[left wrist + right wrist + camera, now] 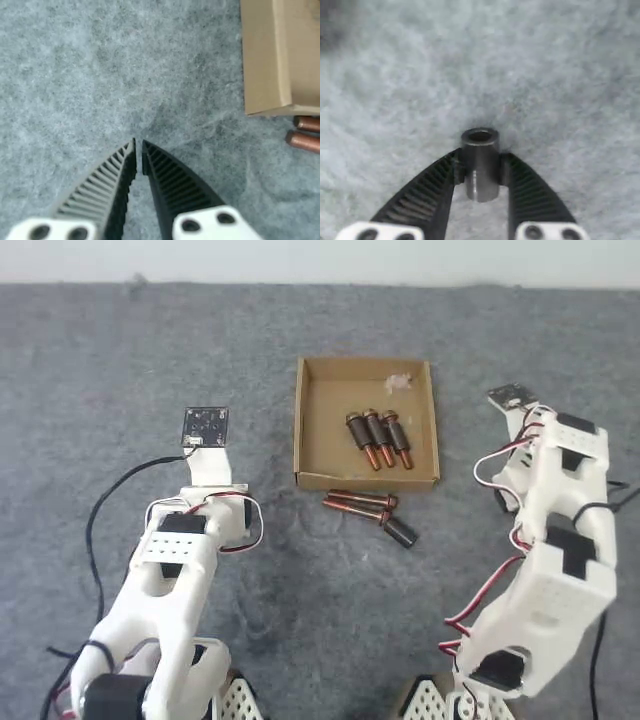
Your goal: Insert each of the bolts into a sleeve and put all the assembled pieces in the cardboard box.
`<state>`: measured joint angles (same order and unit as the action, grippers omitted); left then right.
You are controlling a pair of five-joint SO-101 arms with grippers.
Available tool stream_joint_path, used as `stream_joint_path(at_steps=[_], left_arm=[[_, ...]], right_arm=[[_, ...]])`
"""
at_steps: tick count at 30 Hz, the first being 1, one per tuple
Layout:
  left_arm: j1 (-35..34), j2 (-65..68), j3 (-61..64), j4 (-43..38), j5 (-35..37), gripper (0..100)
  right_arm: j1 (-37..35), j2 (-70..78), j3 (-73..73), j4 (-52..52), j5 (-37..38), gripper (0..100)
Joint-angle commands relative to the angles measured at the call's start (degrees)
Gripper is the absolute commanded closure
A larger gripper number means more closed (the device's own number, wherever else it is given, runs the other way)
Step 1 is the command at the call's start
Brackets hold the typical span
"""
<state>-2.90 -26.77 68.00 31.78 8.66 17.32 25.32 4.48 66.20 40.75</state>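
Saw three finished pieces (378, 440), each a bolt with a sleeve on, lying side by side inside the cardboard box (300, 425). Counted that part as done.

Found two more bolts (358, 502) out on the desk (150, 340), just beside the near wall of the box and close together. Spotted a dark sleeve (401, 532) at the end of the nearer bolt. Could not tell if that bolt was pushed into it or only lay next to it.

Saw the right end effector (481, 156) closing on a second sleeve (480, 165), which stood on bare desk with its open hole showing. Saw the left end effector (138, 144) pressed together with nothing in it, low over the desk, near a corner of the box and the ends of the two bolts.

Guessed a bit past half way. Judged two bolts left to join with sleeves and put in the box.
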Motion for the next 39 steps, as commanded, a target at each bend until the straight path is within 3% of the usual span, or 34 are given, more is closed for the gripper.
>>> stream_joint_path(at_steps=[1,5,8,24,32,39], left_arm=[[0.26,-0.26,-1.54,-1.32,-0.35,98],[0.26,-0.26,-1.54,-1.32,-0.35,98],[0.26,-0.26,-1.54,-1.32,-0.35,98],[0.26,-0.26,-1.54,-1.32,-0.35,98],[0.26,-0.26,-1.54,-1.32,-0.35,98],[0.26,-0.26,-1.54,-1.32,-0.35,98]], right_arm=[[0.13,1.01,-2.64,-0.13,-0.62,98.6],[0.22,-1.45,-2.99,-0.04,-1.05,99.1],[0.13,-5.58,-2.99,1.63,-5.54,99.1],[-1.98,-24.92,2.73,19.65,-14.15,98.9],[-6.99,-32.31,12.75,21.05,-14.59,98.9],[-16.75,-40.22,20.66,20.88,-22.77,98.9]])
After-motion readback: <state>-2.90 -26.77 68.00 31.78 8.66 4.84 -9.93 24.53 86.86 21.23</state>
